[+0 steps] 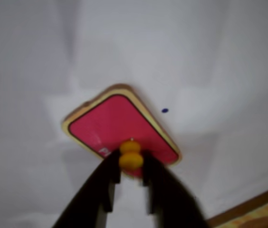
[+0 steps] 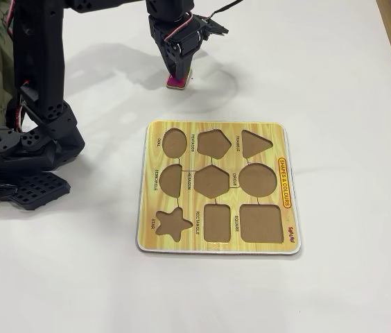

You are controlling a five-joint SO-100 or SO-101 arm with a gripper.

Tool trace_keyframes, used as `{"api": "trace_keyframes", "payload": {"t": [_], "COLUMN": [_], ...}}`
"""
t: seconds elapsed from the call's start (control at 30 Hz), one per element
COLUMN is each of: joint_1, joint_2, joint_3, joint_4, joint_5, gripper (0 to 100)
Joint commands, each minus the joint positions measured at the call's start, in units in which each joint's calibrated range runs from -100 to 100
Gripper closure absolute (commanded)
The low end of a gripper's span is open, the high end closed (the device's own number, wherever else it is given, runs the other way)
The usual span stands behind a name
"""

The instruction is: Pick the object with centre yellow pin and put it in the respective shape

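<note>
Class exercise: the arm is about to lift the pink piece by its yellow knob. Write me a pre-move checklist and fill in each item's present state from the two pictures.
1. Gripper fingers either side of the yellow knob: ok, wrist view.
2. Fingers firmly clamped on the knob: cannot tell.
3. Pink piece lying flat on the white table: ok, fixed view.
4. RECTANGLE cutout empty: ok.
5. Path from piece to shape board free of objects: ok, fixed view.
6. Piece's turn matching the cutout: cannot tell.
</note>
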Motion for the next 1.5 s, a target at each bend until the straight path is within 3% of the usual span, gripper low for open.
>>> {"api": "trace_keyframes", "payload": {"t": [0.0, 0.37, 0.53, 0.73, 1.47], "joint_1": [-0.27, 0.12, 0.12, 0.12, 0.02], "joint_2": [-1.46, -1.38, -1.38, -1.38, -1.38], "joint_3": [0.00, -0.09, -0.36, -0.18, -0.99], "joint_4": [-0.16, -1.11, -1.11, -1.11, -1.20], "joint_5": [-0.16, -0.10, 0.16, -0.05, 0.05], "gripper": [98, 98, 87, 90, 91]}}
